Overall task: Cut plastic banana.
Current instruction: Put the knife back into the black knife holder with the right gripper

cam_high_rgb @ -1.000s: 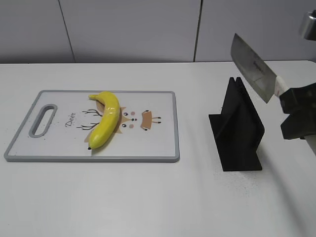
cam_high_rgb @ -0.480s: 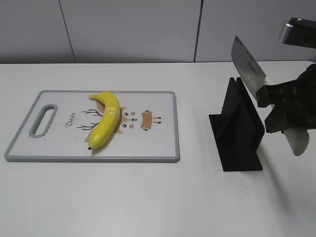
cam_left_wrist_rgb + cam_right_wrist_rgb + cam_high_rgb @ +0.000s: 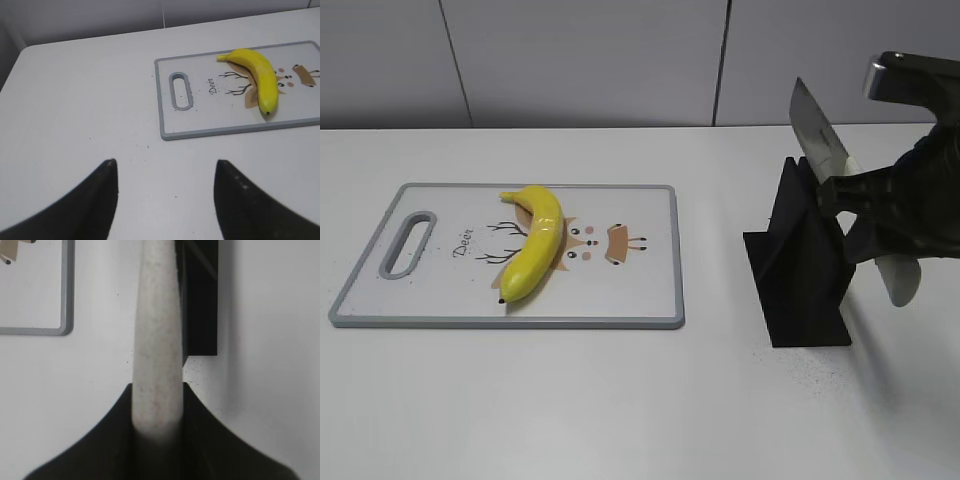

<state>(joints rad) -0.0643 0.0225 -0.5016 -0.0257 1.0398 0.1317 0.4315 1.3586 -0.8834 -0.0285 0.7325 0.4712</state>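
Observation:
The yellow plastic banana (image 3: 532,243) lies whole on the white cutting board (image 3: 640,290) at the left; it also shows in the left wrist view (image 3: 260,77). My right gripper (image 3: 860,215) is shut on the pale handle (image 3: 156,340) of a cleaver. The cleaver's steel blade (image 3: 817,135) points up and left above the black knife stand (image 3: 800,265). My left gripper (image 3: 165,170) is open and empty over bare table, short of the board's handle end (image 3: 180,90). The left gripper is out of the exterior view.
The black knife stand also shows in the right wrist view (image 3: 202,295), just right of the handle. The board's corner (image 3: 62,315) is at that view's upper left. A grey wall runs along the table's far edge.
My right gripper with the cleaver has moved a little left and down, bringing the blade over the knife stand. The banana and board have not moved.

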